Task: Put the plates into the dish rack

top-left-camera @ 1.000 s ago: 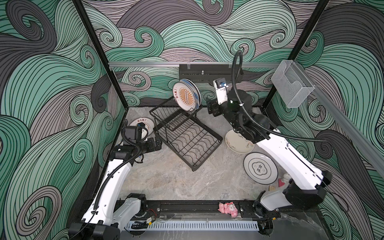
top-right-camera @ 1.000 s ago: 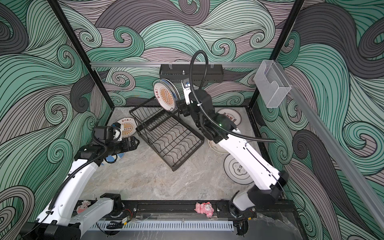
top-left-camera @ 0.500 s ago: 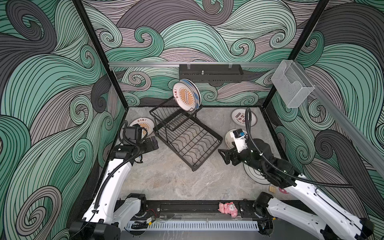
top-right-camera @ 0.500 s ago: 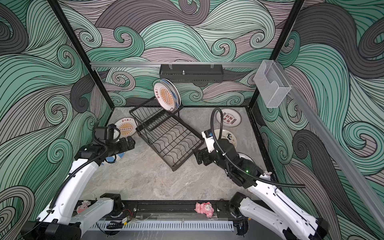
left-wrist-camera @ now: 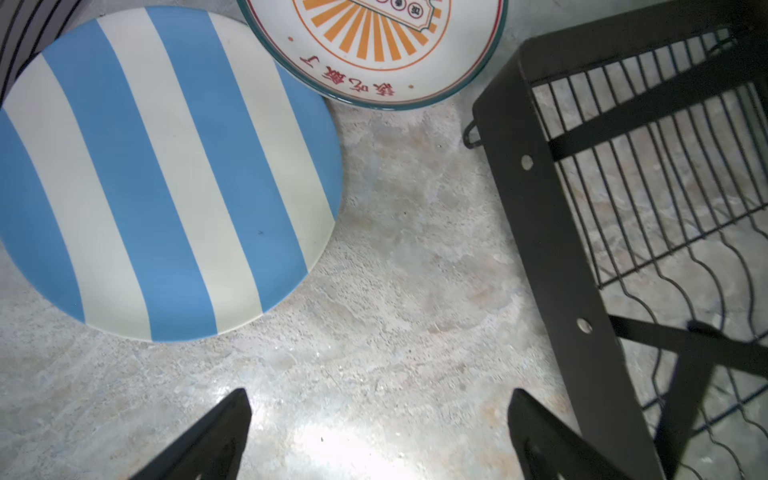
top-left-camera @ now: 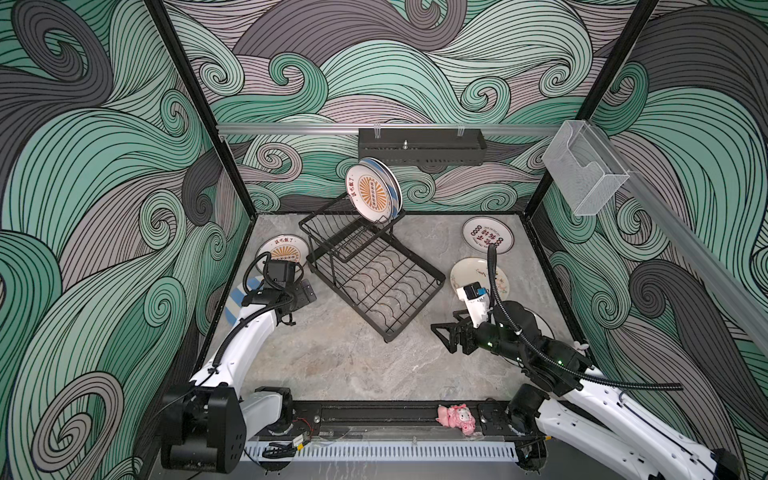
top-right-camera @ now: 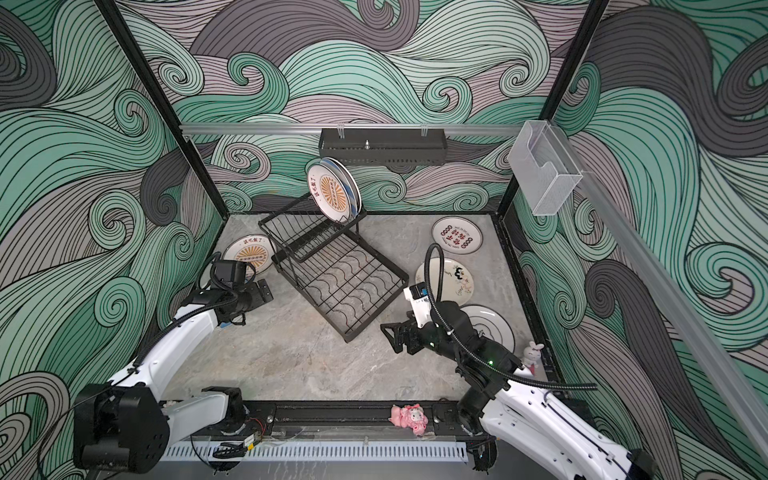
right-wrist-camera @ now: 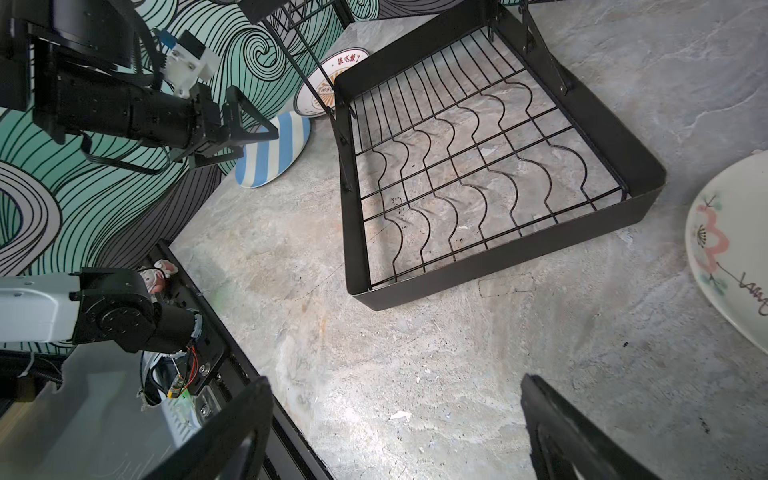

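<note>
The black wire two-tier dish rack stands diagonally at the middle of the grey marbled surface. Its raised basket holds two plates on edge: an upright orange sunburst plate in front and a blue-edged plate just behind it.

The left end effector hangs just beside the rack's left side, with its fingers spread wide and nothing between them. The right end effector hovers near the rack's nearest corner, apart from it, also spread wide and holding nothing.

Left of the rack, a flat orange sunburst plate and a blue-and-cream striped plate lie on the surface. On the right lie a red-lettered white plate and a cream doodle plate, near the right arm.

In both top views the left arm covers most of the striped plate. The left wrist view shows nearly the whole of it, with the flat sunburst plate's rim meeting its edge and the rack frame beside the open fingers.

In a top view a white black-rimmed plate lies partly under the right arm. The right wrist view shows the rack's wavy grid base ahead of its fingers.
</note>
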Robot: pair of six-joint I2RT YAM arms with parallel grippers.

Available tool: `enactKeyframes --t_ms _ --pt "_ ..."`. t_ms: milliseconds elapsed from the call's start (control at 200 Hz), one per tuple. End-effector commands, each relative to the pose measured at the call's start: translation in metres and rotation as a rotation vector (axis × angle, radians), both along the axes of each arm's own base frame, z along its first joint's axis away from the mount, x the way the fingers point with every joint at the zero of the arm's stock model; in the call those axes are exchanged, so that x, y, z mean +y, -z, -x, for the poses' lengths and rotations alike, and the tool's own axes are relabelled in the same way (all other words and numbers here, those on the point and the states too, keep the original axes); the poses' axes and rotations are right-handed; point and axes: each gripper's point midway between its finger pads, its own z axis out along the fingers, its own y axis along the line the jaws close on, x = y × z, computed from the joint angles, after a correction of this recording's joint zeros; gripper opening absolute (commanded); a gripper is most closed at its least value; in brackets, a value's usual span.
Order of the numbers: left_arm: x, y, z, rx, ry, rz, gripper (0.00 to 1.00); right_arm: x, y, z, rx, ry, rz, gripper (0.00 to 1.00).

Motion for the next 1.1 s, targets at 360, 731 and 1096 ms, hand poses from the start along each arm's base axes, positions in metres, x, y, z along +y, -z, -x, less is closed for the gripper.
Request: enactKeyframes --t_ms 360,731,1096 --pt "0.041 0.038 -0.043 0.095 -0.1 0.077 0.99 0.021 0.008 -0.004 0.024 -0.051 -0.072 0.93" --pt "0.038 0.062 -0.054 0.116 -0.088 0.182 0.99 0.027 0.012 -0.01 0.027 -0.056 -0.065 0.94" --pt "0.026 0.079 -0.038 0.141 -0.092 0.244 0.99 0.03 0.015 -0.013 0.036 -0.058 -0.059 0.95"
